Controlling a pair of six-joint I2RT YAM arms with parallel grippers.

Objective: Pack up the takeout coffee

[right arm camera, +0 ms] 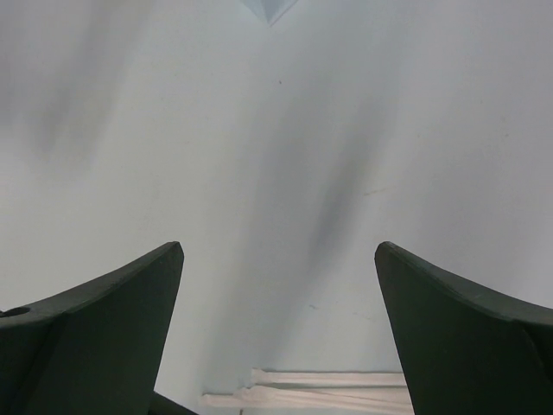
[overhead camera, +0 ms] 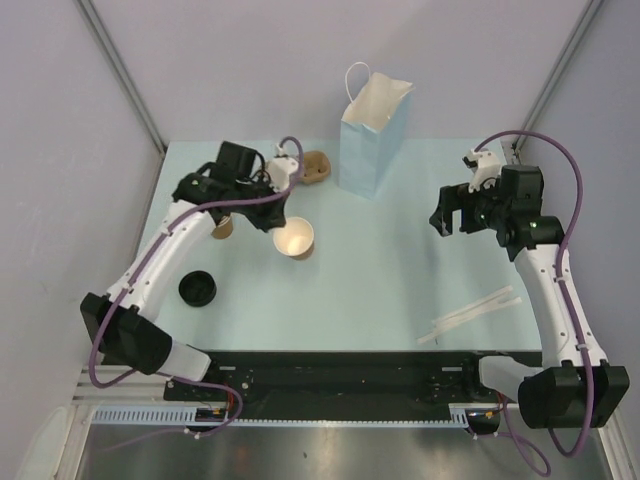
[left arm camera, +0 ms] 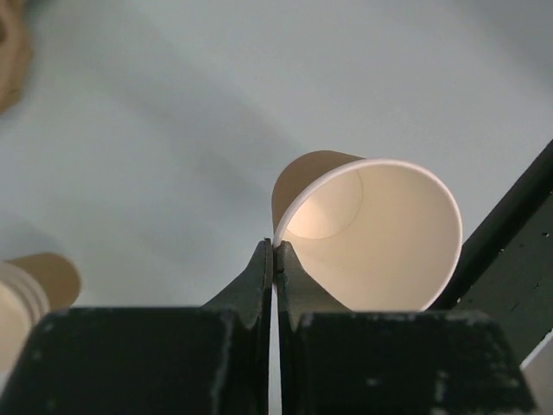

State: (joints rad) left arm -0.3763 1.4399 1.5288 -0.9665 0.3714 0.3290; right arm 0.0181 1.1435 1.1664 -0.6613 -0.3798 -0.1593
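My left jaws pinch the rim of a lidless tan paper cup (left arm camera: 371, 233); my right jaws gape empty over the pale-blue bench (right arm camera: 276, 130).

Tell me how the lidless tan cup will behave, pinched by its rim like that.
The lidless cup looks empty, its cream bottom bare, so probably very light. The left hand pinches one thin paper wall at the rim, so that wall may flex and the cup may swing. Dropped on its side, its tapered round body would likely roll in a curve.
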